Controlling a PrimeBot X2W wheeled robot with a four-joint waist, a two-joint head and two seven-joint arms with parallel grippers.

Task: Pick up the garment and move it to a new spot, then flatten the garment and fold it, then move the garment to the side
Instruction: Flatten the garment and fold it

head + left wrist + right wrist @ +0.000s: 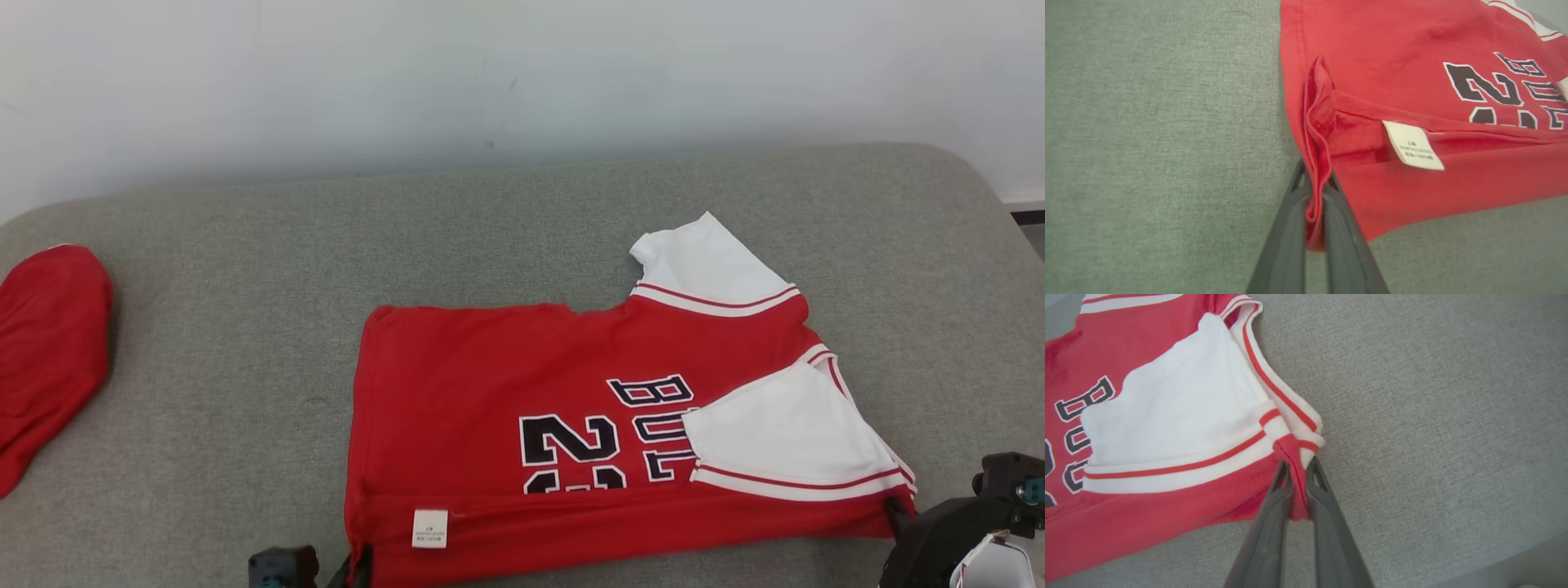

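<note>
A red jersey [490, 408] with white sleeves and dark lettering lies on the grey cushion, its near edge folded up so a white care label [430, 528] shows. At the jersey's near left corner, my left gripper [353, 563] is shut on a pinch of red hem [1314, 192]. My right gripper [896, 514] is shut on the near right corner, where red cloth and striped sleeve trim [1296, 473] bunch between its fingers. The jersey [1167, 416] stretches between the two grips.
A second red garment [45, 351] lies bunched at the cushion's far left edge. The grey cushion [522, 237] runs back to a white wall. The cushion's right end curves down near my right arm.
</note>
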